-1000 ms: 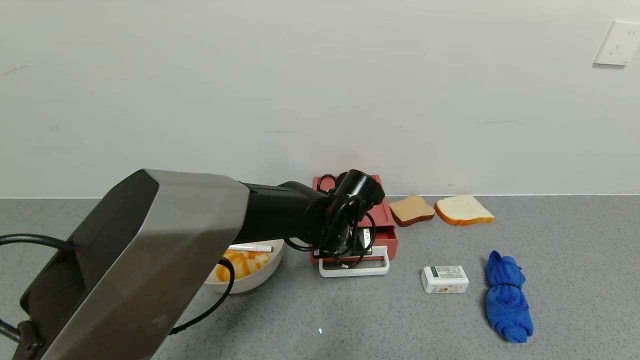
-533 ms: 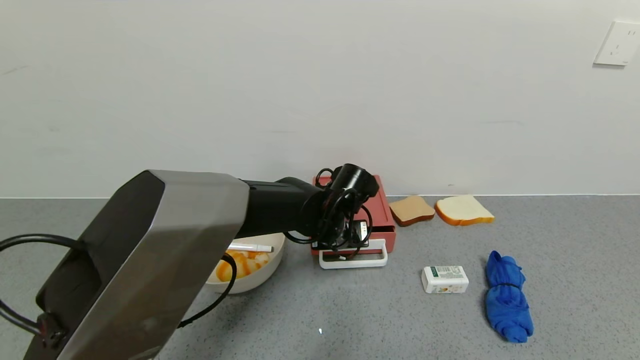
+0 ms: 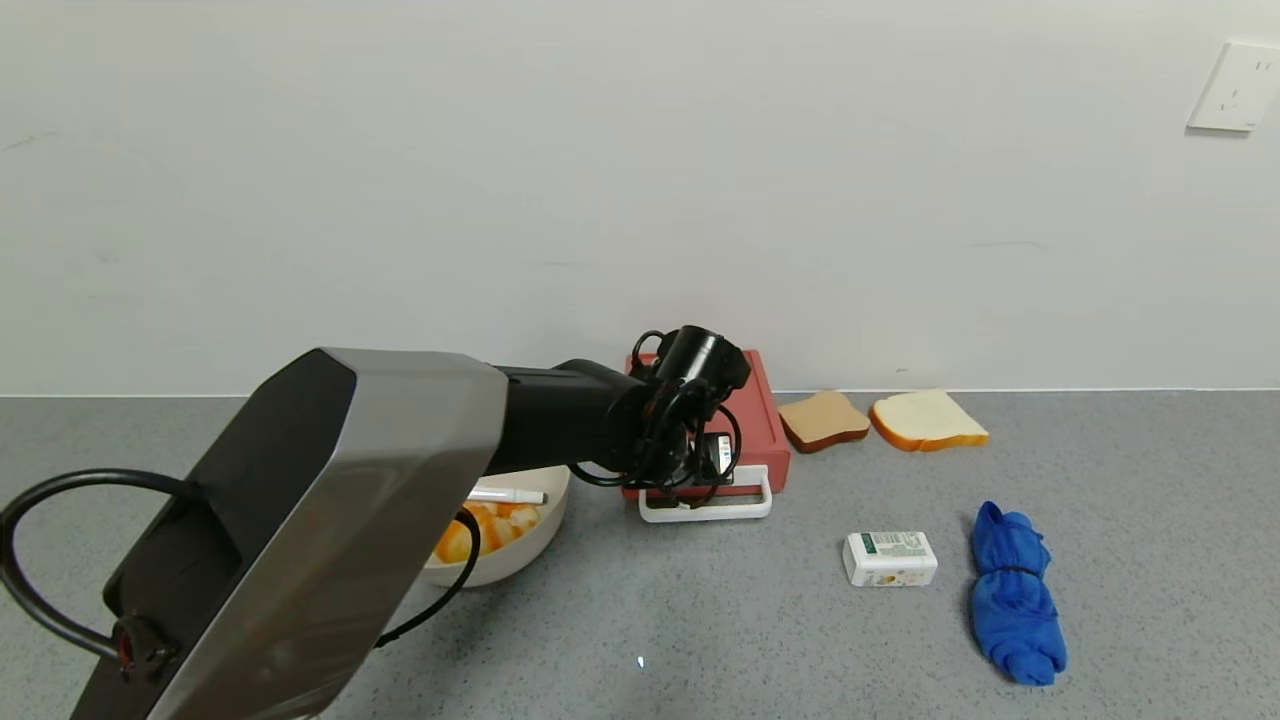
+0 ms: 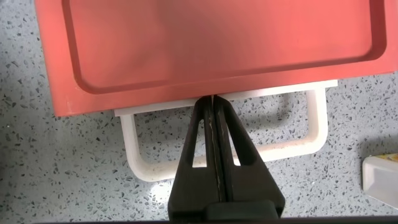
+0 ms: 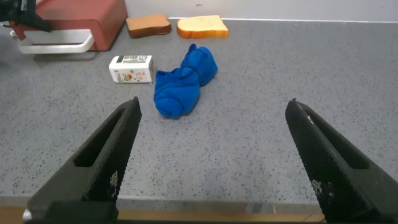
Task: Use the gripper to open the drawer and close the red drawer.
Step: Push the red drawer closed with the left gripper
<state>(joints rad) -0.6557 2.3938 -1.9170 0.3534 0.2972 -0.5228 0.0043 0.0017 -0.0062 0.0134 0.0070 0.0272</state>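
Observation:
The salmon-red drawer (image 3: pixel 762 418) sits by the wall, its tray nearly all the way in. Its white loop handle (image 3: pixel 706 510) sticks out toward me. My left gripper (image 3: pixel 704 468) hangs over the handle. In the left wrist view the drawer (image 4: pixel 211 43) fills the far side. The gripper (image 4: pixel 212 99) is shut and empty; its fingers cross above the handle (image 4: pixel 314 134) and their tips touch the tray's white front. My right gripper (image 5: pixel 212 102) is open and empty, low near the table's near right edge, far from the drawer (image 5: pixel 93 18).
A white bowl (image 3: pixel 520 548) with orange pieces and a pen stands left of the drawer. Two bread slices (image 3: pixel 822 420) (image 3: pixel 927 420) lie to its right by the wall. A small white box (image 3: pixel 889 558) and a rolled blue cloth (image 3: pixel 1015 595) lie nearer.
My left gripper has moved toward the wall, and the tray and its handle have slid back into the red box. The right arm has not moved.

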